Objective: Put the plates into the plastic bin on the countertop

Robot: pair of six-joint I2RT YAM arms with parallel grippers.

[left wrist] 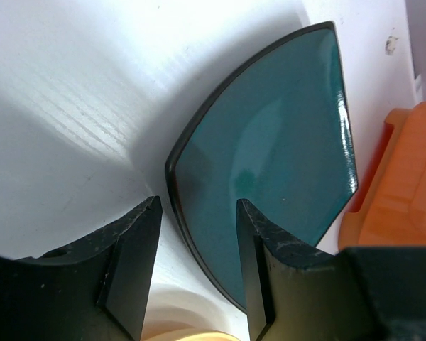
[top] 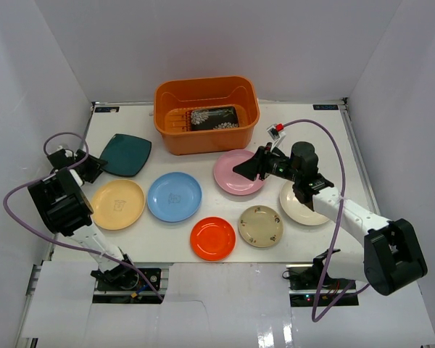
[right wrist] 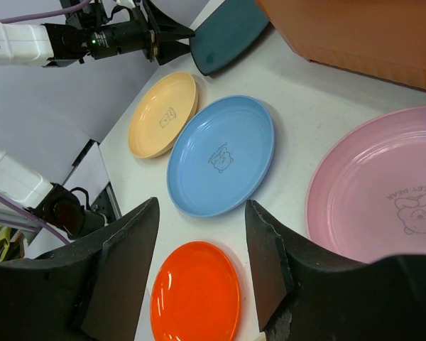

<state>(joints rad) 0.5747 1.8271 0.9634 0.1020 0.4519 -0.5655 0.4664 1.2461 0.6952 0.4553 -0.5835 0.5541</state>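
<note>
The orange plastic bin stands at the back of the white countertop, with a black flowered plate lying inside it. My left gripper is open and straddles the near rim of the square teal plate: one finger is over the plate, the other beside it on the table. My right gripper is open and empty, hovering over the pink plate. The blue plate lies to its left and the red plate to its front left.
A tan-yellow plate lies at the left. A beige patterned plate and a cream plate lie at the front right, the cream one partly under my right arm. White walls close off the sides and back.
</note>
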